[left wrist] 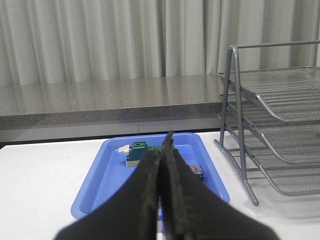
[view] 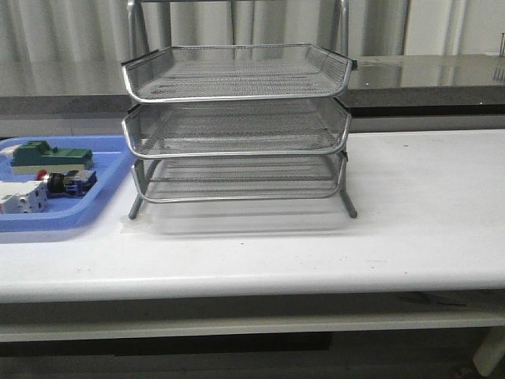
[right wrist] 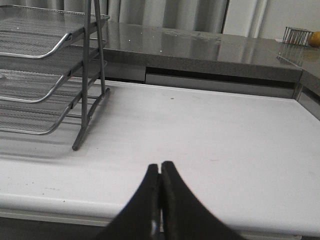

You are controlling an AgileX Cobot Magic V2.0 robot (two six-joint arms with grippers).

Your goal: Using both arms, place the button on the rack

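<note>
The button (view: 69,183) lies in the blue tray (view: 102,207) on the table (view: 316,245), beside a white block (view: 21,197) and near a green block (view: 43,155), left of the empty rack (view: 237,126). Left gripper (left wrist: 161,150) and right gripper (right wrist: 160,167) both have fingers clenched together, holding nothing.

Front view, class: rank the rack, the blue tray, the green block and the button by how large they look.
1. rack
2. blue tray, partly cut off at the frame edge
3. green block
4. button
</note>
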